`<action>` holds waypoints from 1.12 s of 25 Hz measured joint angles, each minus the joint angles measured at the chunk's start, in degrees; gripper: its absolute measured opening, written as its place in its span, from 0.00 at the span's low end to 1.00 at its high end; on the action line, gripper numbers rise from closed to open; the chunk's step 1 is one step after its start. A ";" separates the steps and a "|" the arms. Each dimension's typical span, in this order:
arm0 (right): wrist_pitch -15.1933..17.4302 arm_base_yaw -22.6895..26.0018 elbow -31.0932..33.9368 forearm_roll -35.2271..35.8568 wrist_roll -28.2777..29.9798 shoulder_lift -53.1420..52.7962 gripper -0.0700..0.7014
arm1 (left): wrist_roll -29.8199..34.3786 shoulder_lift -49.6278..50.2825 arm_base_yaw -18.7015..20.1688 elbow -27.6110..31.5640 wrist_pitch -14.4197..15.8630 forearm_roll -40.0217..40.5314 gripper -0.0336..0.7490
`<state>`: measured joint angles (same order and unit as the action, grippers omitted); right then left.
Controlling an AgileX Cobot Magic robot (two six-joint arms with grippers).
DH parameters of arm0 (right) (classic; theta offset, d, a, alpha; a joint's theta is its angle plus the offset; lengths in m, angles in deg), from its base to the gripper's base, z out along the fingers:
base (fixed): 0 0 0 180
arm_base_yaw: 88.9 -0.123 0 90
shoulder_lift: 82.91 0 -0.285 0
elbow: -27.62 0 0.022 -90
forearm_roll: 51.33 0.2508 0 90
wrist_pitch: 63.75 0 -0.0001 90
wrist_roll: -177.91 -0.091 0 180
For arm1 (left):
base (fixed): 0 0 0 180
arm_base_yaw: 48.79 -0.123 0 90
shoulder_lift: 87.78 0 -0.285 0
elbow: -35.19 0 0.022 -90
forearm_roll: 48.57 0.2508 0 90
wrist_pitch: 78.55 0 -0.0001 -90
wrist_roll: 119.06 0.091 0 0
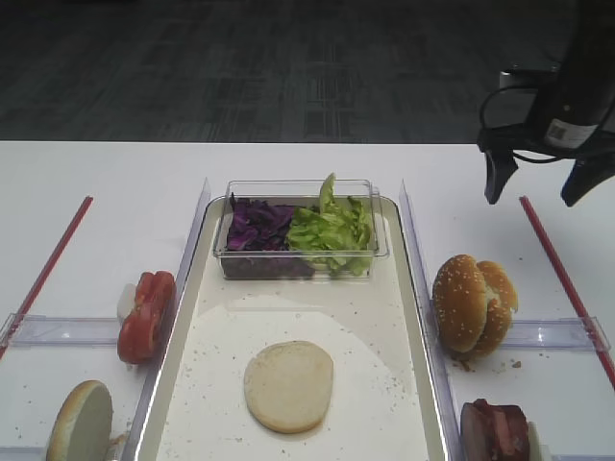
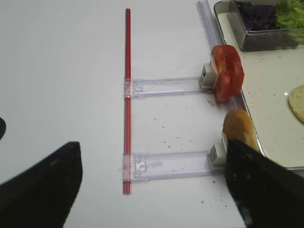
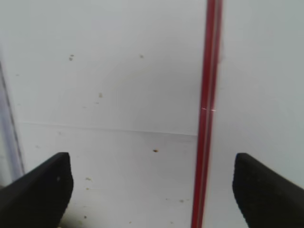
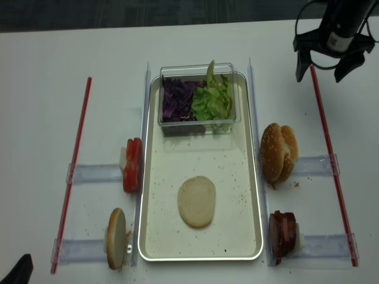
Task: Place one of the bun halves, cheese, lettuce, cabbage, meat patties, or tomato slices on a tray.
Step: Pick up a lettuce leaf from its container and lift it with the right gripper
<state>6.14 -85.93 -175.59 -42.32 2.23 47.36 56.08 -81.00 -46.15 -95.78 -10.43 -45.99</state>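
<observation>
The silver-rimmed tray [image 1: 384, 317] [image 4: 237, 177] carries one pale bun half [image 1: 288, 386] [image 4: 197, 201]. A clear tub at its far end holds purple cabbage [image 1: 256, 227] and green lettuce [image 1: 332, 230]. Tomato slices [image 1: 146, 315] [image 2: 227, 72] and a bun half [image 1: 79, 423] [image 2: 240, 130] stand on edge left of the tray. Sesame bun halves [image 1: 473, 303] and meat patties [image 1: 495, 430] stand to its right. Cheese is out of view. My right gripper [image 1: 530, 197] [image 3: 152, 190] hangs open and empty above the far right table. My left gripper [image 2: 149, 199] is open and empty, near left.
Red strips [image 3: 206, 114] [image 1: 48, 269] run along both sides of the table. Narrow clear holders [image 1: 67, 329] [image 2: 166, 86] reach from the strips to the tray and carry the upright food. Crumbs dot the white table and the tray floor.
</observation>
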 joint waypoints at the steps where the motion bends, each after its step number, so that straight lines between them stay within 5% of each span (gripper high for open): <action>1: 0.00 -0.93 -0.60 0.00 -0.08 0.10 0.99 | 0.00 0.00 0.00 0.00 0.00 0.00 0.76; 15: 0.22 -20.43 -8.27 -1.39 -4.33 0.38 0.99 | 0.00 0.00 0.00 0.00 0.00 0.00 0.76; 28: 0.45 -31.15 -8.27 -1.66 -4.87 1.25 0.99 | 0.00 0.00 0.00 0.00 0.00 0.00 0.76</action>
<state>6.59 -117.08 -183.86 -43.99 -2.64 48.61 56.08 -81.00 -46.15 -95.78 -10.43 -45.99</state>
